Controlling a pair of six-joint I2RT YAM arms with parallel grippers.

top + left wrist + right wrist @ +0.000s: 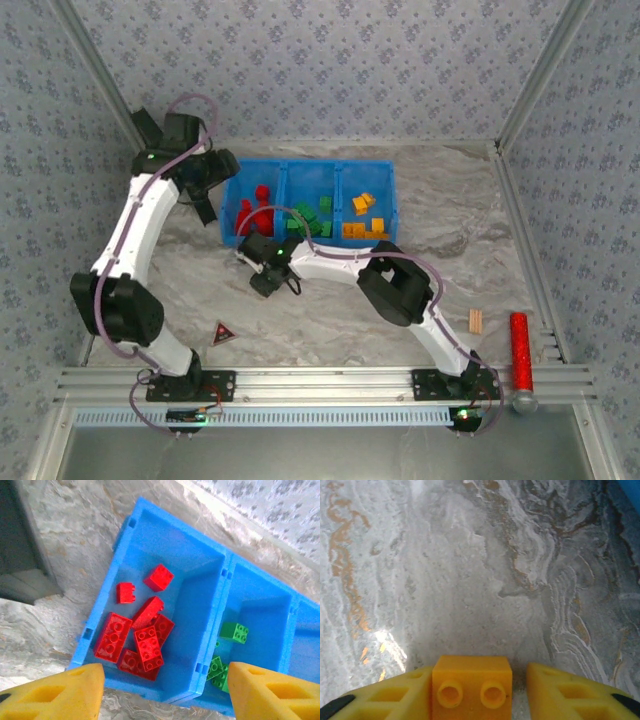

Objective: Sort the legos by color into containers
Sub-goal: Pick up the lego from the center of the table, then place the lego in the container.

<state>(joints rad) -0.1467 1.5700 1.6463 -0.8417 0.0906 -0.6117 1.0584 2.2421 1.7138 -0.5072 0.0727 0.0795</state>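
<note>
I'm seeing the right gripper down at the marble table, its jaws standing narrow around one orange-yellow brick. One finger is touching the brick's 9 o'clock side and a thin gap is showing at the 3 o'clock side, so it is not clamped. The brick's stud face is pointing back at the wrist camera, with two studs side by side on a 9-to-3 line across the jaws. The frame edge is cutting off its lower part, so I cannot tell its full long axis. From the top camera this gripper is sitting just off the near wall of the blue bin, at about 7 o'clock from the bin's middle. The bin is lying at 12 o'clock on the table, long axis 9 to 3. The left gripper is hovering over the bin's 9 o'clock end, jaws wide with nothing between them. Below it the red bricks are lying piled in the left compartment, only a few studs up; the top long one is running roughly 11 to 5. Green bricks are sitting in the middle compartment and orange bricks in the right one.
</note>
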